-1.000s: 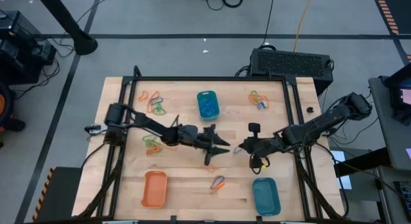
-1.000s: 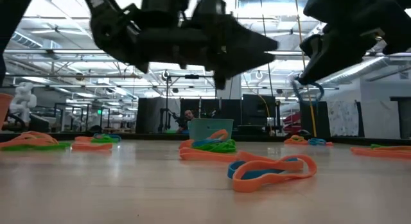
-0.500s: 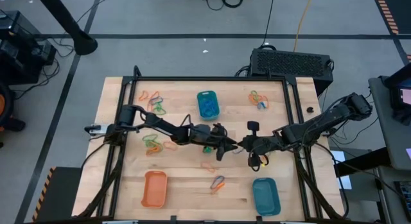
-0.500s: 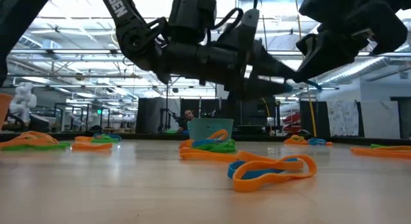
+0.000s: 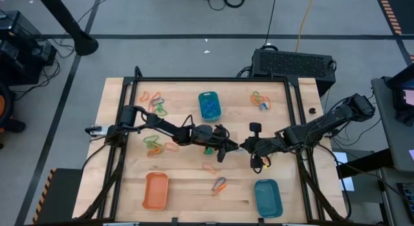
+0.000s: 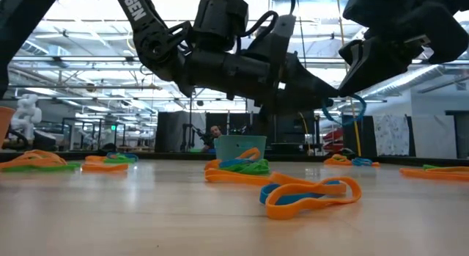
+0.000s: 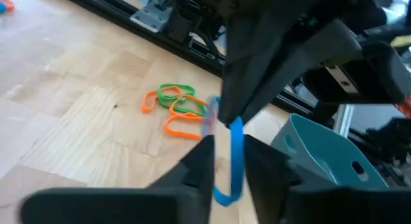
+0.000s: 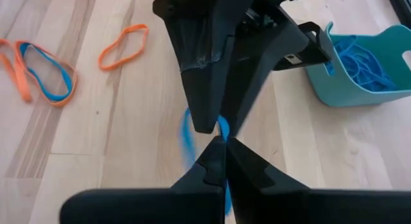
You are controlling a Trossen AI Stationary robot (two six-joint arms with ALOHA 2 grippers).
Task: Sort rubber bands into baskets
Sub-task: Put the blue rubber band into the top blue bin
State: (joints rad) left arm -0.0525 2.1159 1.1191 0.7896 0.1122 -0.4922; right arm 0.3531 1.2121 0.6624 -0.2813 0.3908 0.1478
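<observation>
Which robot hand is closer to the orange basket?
Left. The left gripper is mid-table, up and to the right of the orange basket in the high view. The right gripper meets it fingertip to fingertip, just farther away.

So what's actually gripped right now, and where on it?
The right gripper pinches a blue rubber band at one end of the loop. The left gripper straddles the hanging band, closing on it mid-loop above the table.

Tabletop at frame centre: left gripper and right gripper meet mid-table; teal baskets above and lower right, orange basket lower left.
</observation>
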